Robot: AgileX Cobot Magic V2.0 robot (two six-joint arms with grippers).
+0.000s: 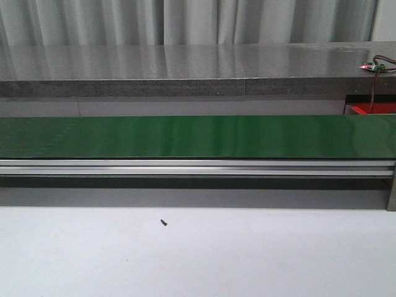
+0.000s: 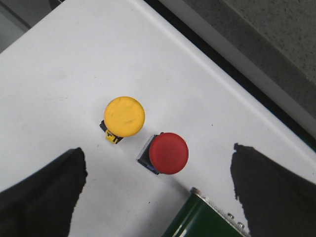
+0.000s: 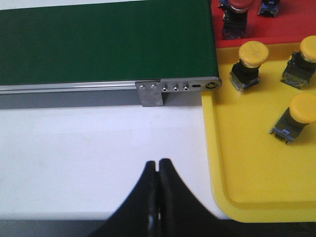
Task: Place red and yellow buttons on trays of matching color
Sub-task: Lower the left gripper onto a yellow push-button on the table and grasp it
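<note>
Left wrist view: we see our left gripper spread wide above the yellow button and red button.
Handling: light, rigid, smooth caps; we'd grip the square bases.
Right gripper: pressed closed, empty.

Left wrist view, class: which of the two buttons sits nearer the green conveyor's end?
The red button; the conveyor end lies just beside it, while the yellow button sits farther off.

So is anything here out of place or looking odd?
Mostly tidy. Two buttons, one yellow and one red, stand on the white table rather than on trays. On the yellow tray the yellow buttons stand upright. A small dark speck lies on the table in the front view.
</note>
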